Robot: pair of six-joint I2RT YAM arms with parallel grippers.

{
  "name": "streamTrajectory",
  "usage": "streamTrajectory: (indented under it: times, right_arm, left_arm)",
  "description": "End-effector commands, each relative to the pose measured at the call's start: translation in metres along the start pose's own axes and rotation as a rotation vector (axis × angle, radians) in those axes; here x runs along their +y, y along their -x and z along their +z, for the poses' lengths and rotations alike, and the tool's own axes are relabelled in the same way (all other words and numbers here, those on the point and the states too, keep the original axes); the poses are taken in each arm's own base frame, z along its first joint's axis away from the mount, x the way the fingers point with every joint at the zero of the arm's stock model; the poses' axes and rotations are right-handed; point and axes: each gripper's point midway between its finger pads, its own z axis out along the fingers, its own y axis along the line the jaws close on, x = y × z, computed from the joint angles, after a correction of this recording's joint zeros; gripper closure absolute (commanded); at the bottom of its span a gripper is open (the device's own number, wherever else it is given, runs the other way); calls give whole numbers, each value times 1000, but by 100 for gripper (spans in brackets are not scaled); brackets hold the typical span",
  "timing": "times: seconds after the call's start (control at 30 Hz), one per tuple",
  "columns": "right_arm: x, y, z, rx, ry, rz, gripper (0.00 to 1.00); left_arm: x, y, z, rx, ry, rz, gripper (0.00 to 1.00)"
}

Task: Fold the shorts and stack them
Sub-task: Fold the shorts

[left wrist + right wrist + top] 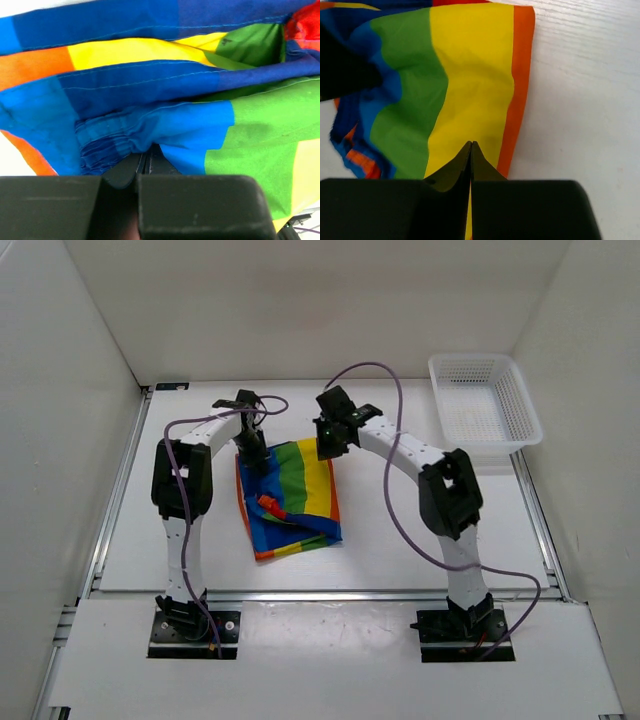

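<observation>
A fold is judged to be in hand, with the far edge of the shorts (295,495) pinched at one place and due to be carried over the rest of the cloth. It is best done with both ends lifted and moved together at one height, so that the edge between them is held straight and lightly taut. The edge is then laid square on the near hem, and nothing is let go until the cloth lies flat. The rumpled bulge on the near side of the left end effector (252,452) is likely to be trapped in the fold unless it is drawn smooth first. The left end effector is closed to a bare slit on a gathered blue layer. The right end effector (328,445) is likewise pressed together, with the yellow stripe free below it, just beside the orange border. The shorts lie on the bench (420,540), spread from both end effectors toward the arm bases. A white basket (485,400) stands well apart, beyond and to the right of the right end effector.
</observation>
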Motion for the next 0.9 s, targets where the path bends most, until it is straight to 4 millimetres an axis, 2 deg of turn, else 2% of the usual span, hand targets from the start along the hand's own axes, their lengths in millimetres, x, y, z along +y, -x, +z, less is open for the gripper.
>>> streamTrajectory:
  times: [0.0, 0.03, 0.07, 0.13, 0.2, 0.27, 0.3, 0.33, 0.37, 0.4, 0.43, 0.47, 0.5, 0.53, 0.57, 0.6, 0.63, 0.67, 0.7, 0.73, 0.77, 0.87]
  right_arm:
    - [4, 4, 38, 54, 49, -1, 100]
    - [6, 4, 48, 66, 63, 0, 100]
    - [4, -5, 66, 99, 62, 3, 100]
    - [5, -5, 73, 117, 65, 5, 100]
    - [1, -5, 70, 114, 39, 15, 100]
    - [-3, 3, 45, 57, 12, 10, 100]
    - [1, 14, 35, -6, 26, 15, 100]
    - [8, 32, 3, -84, 50, 26, 100]
    - [3, 20, -1, -75, 46, 27, 100]
    - [2, 25, -11, -107, 36, 41, 100]
    - [12, 29, -31, -137, 60, 30, 100]
    - [13, 21, -34, -134, 49, 12, 100]
    - [12, 20, -45, -138, 51, 12, 100]
    - [16, 11, -47, -126, 55, -9, 100]
    - [22, -1, -48, -103, 71, -23, 100]
    - [18, -20, -42, -62, 58, -30, 100]
    - [26, -34, -42, -36, 77, -48, 100]
    - [28, -45, -39, -12, 75, -48, 100]
    - [32, -67, -34, 37, 77, -43, 100]
    - [38, -73, -30, 38, 95, -40, 100]
    - [40, -82, -25, 45, 99, -38, 100]
    - [42, -109, -7, 106, 109, -27, 100]
  left_arm:
    - [-17, 13, -11, -48, -48, 38, 90]
    - [-17, 11, -8, -35, -54, 37, 90]
    - [-19, 14, -10, -43, -58, 39, 90]
    - [-16, 17, -12, -46, -56, 39, 90]
    - [-16, 17, -15, -46, -56, 48, 90]
    - [-16, 22, -27, -66, -63, 43, 90]
    - [-17, 23, -33, -75, -67, 53, 90]
    - [-20, 24, -48, -92, -75, 57, 90]
    - [-25, 20, -56, -84, -107, 69, 90]
    - [-29, 17, -65, -84, -126, 71, 90]
    - [-35, 17, -89, -121, -158, 82, 87]
    - [-40, 13, -100, -139, -170, 86, 84]
    - [-44, 7, -110, -152, -179, 98, 81]
    - [-39, -3, -111, -137, -175, 73, 78]
    - [-40, -7, -126, -169, -192, 69, 77]
    - [-38, -12, -126, -171, -192, 69, 77]
    - [-28, -28, -112, -128, -173, 45, 79]
    - [-34, -39, -113, -120, -200, 53, 82]
    - [-34, -43, -103, -114, -200, 61, 89]
    - [-32, -51, -95, -92, -192, 65, 89]
    - [-26, -67, -80, -44, -170, 66, 89]
    - [-12, -79, -52, -8, -136, 46, 89]
